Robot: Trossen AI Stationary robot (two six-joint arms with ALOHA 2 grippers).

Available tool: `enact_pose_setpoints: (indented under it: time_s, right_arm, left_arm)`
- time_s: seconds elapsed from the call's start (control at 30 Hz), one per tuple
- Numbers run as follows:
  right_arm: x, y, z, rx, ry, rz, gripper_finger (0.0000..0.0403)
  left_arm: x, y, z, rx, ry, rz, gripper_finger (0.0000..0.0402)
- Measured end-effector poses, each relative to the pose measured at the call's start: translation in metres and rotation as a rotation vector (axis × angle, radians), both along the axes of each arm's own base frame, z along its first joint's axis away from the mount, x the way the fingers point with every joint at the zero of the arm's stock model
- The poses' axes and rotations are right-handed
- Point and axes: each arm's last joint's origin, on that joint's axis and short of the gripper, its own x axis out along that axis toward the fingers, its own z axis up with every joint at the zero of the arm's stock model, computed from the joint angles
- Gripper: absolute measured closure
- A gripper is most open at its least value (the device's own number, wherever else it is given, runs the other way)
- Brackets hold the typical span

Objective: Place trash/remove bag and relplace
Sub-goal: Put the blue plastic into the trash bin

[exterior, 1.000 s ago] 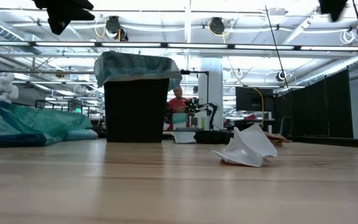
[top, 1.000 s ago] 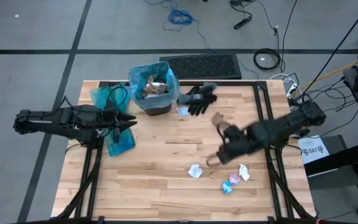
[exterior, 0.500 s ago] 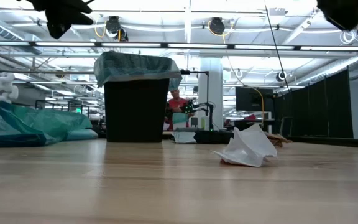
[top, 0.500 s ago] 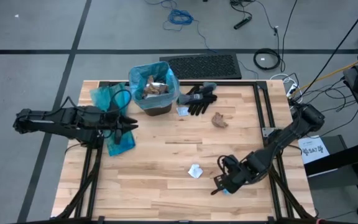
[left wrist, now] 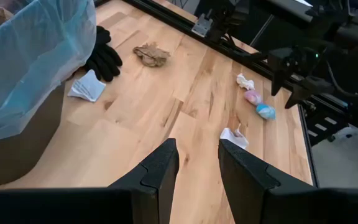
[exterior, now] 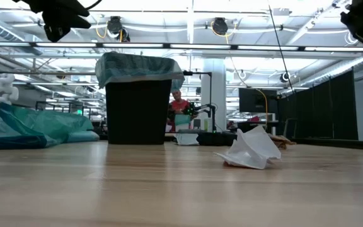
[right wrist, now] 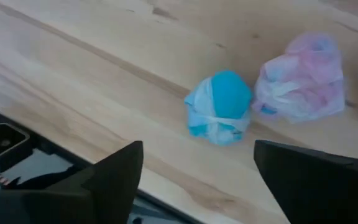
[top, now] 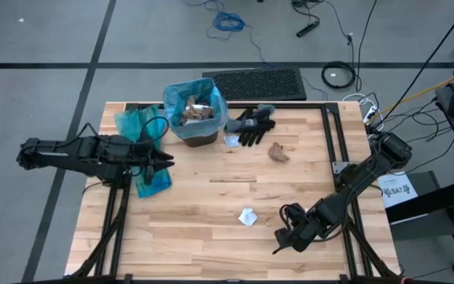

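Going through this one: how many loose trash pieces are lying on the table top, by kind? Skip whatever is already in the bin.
White paper scraps: 3 (by the bin; mid-table; beside the wrappers:)
Brown paper scrap: 1
Shiny wrappers: 2 (blue, pink)
Total: 6

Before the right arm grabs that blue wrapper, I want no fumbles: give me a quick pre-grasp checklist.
1. Right end effector open: ok.
2. Blue wrapper lined up between its fingers: ok.
3. Pink wrapper apart from the blue one: cannot tell, they sit very close.
4. Bin upright, blue liner in place: ok.
5. Room in the bin: cannot tell; scraps already reach near the rim.
6. Left end effector away from the pick: ok.
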Motion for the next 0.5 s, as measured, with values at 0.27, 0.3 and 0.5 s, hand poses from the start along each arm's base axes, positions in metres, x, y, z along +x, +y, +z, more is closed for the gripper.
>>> enact_pose_setpoints:
  time_s: [0.27, 0.3, 0.5]
  right_arm:
    - [0.008, 0.007, -0.028, -0.071, 0.044, 0.077, 0.0101]
    - [0.009, 0.008, -0.032, -0.081, 0.056, 0.081, 0.0106]
    - [0.018, 0.012, -0.060, -0.114, 0.103, 0.102, 0.0162]
  left_arm:
    - [0.000, 0.000, -0.001, -0.021, 0.004, 0.010, 0.0281]
    - [-0.001, 0.000, -0.001, -0.021, 0.012, 0.010, 0.0281]
    - [-0.001, 0.000, -0.003, -0.019, 0.030, 0.011, 0.0281]
